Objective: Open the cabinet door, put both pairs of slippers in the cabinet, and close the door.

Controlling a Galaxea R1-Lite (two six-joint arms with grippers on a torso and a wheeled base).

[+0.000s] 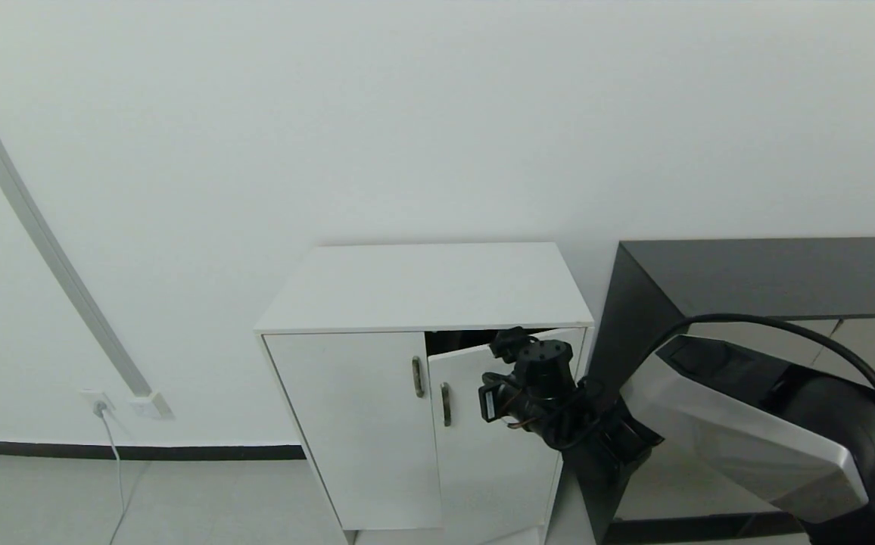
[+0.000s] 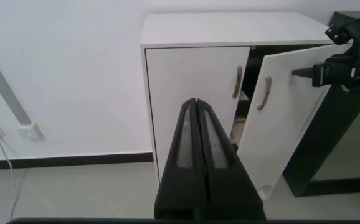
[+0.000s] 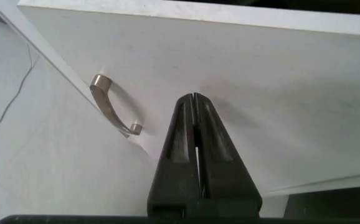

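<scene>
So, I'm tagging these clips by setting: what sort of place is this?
Likely a plain indoor room, perhaps a hallway or test space: a small white cabinet against a bare white wall, a socket low on it, a dark unit alongside.

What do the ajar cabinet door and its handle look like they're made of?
Door: probably laminated board with a matte white finish; the face is flat and even, with no grain and a thin square edge. Handle: looks like brushed metal, a dull silver-grey bow with soft highlights, though coated plastic cannot be ruled out.
</scene>
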